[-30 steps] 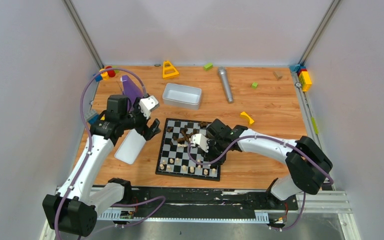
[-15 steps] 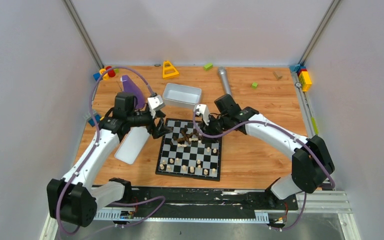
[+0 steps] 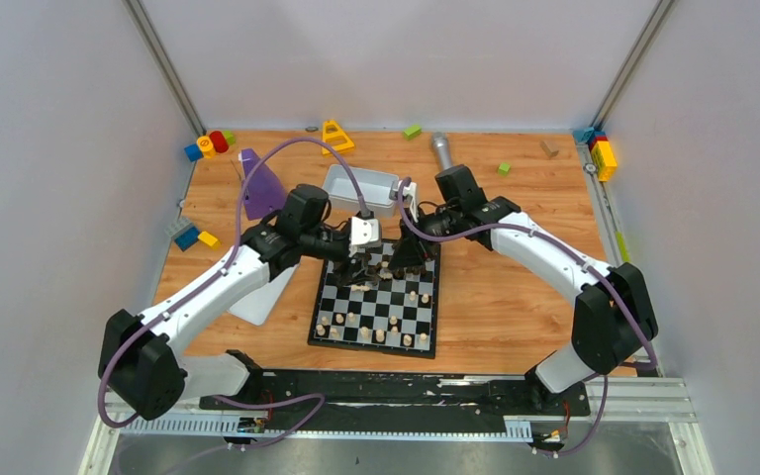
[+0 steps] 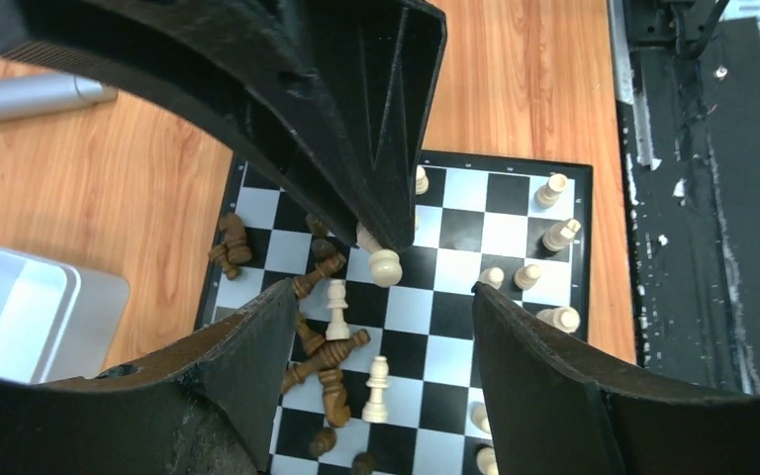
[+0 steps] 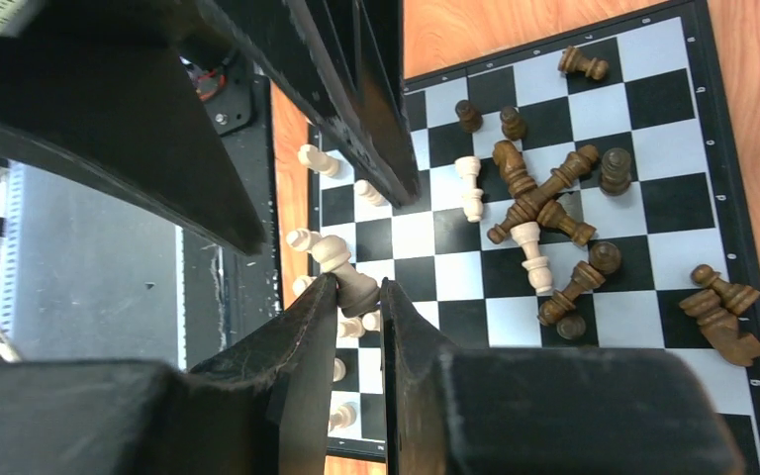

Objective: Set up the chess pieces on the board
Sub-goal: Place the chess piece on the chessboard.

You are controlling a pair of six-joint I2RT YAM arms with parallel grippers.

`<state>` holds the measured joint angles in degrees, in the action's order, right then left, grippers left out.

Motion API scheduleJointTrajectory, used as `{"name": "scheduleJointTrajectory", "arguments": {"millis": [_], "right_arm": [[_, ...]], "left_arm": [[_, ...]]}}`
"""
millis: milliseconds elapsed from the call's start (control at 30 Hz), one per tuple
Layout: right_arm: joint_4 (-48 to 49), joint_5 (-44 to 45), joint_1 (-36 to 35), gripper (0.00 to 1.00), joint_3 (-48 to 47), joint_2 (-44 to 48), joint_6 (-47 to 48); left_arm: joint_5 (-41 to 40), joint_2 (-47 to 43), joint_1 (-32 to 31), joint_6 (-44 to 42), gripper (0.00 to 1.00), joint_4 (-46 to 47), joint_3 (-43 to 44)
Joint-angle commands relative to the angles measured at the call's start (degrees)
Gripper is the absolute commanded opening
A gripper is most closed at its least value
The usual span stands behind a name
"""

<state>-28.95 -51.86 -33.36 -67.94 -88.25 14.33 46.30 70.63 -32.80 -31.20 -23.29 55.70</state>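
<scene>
**Two tools meet over the far half of the chessboard**

The right tool [image 5: 359, 289] has its fingers pressed nearly together, and a pale piece [image 5: 336, 259] is pinched at their tips, tilted and clear of the squares. From the left wrist view the same pale piece [image 4: 383, 263] hangs at the tip of the right tool's black fingers.

The left tool [image 4: 384, 305] faces it from the other side. Its fingers are spread wide and there is nothing between them. Seen from above, the left tool [image 3: 361, 259] and the right tool [image 3: 403, 252] are just beside each other.

Below them lies the board [image 3: 426, 317], flat on the wooden counter [image 3: 515, 297] in front of the arm bases. A jumble of dark pieces [image 5: 539, 198] lies tumbled across its far squares, most on their sides, with a couple of light ones mixed in. Two more brown ones lie near a corner by the border. Upright pale pieces [image 3: 376, 334] stand along the rows nearest the arms.

Further out, a white tray [image 3: 341, 176] sits just beyond the board's far edge. A white lid [image 3: 257, 307] shows partly under the left arm, and a purple cone [image 3: 260, 183] stands at far left. A silver cylinder [image 3: 442, 150], a yellow triangle [image 3: 335, 136] and small coloured blocks [image 3: 208, 145] are scattered along the back.
</scene>
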Motion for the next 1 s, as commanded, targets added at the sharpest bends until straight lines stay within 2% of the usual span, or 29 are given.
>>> {"name": "scheduleJointTrajectory", "arguments": {"millis": [0,300,700,833,967], "right_arm": [[2.2,-7.3,1.1,0.05,-2.0,-0.4,-2.4],[2.2,-8.5,2.1,0.05,-1.6,-0.6,-2.7],[2.1,-8.7,2.3,0.05,-1.8,-0.9,-2.9],[2.1,-9.0,2.5,0.05,-1.9,-1.3,-3.1],[2.0,-9.1,2.8,0.08,-2.1,-1.6,-3.6]], "left_arm": [[-2.6,1.3,-2.6,-7.0,0.72,2.7,2.4],[-6.1,2.4,-5.0,-7.7,0.59,5.0,3.1],[-6.9,3.2,-6.9,-8.5,0.42,2.7,4.5],[-6.9,3.3,-7.1,-8.7,0.31,2.1,4.7],[-6.9,3.4,-7.4,-8.9,0.13,1.1,5.3]]}}
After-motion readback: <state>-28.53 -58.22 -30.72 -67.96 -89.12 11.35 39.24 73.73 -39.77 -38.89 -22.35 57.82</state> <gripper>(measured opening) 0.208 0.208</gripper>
